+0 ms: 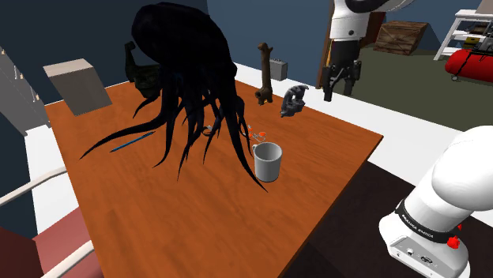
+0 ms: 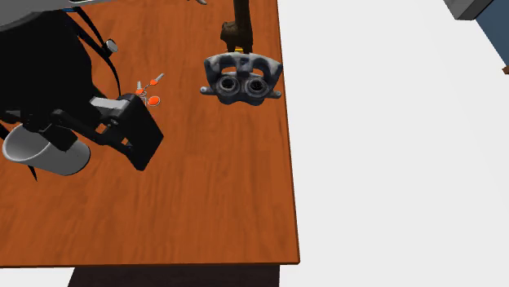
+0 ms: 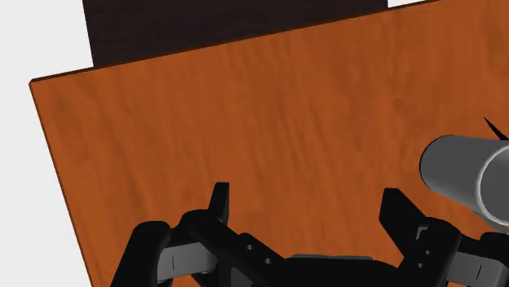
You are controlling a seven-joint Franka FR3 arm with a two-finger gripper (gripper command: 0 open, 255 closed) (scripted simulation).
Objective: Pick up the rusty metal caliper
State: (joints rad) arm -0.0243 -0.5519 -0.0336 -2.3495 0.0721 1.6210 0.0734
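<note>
Looking over the shoulder view, I had the gripper [image 1: 337, 91] hanging high above the far side of the wooden table [image 1: 197, 221]. It was clear of the caliper [image 1: 293, 101] and on that view's right of it. The wrist view settled the tool's state for me: two black fingers [image 3: 219, 204] stood wide apart with bare tabletop between them, and a grey cup [image 3: 469, 175] lay off to one side.

The second exterior view looked almost straight down, and there the caliper was plainest. It was a chunky dark grey casting, mottled, with two round bores side by side and small lugs at its ends, grey rather than rust-coloured. It lay on the table near the edge, just beside the foot of a brown giraffe-like figurine [image 2: 238, 33], which ran off that view's top edge.

A big black tentacled shape [image 1: 182, 79] hid much of the table's back in the shoulder view, and from above the gripper's body covered part of the cup. Some small orange bits [image 2: 151, 99] between the cup and the caliper were too small for me to make out
</note>
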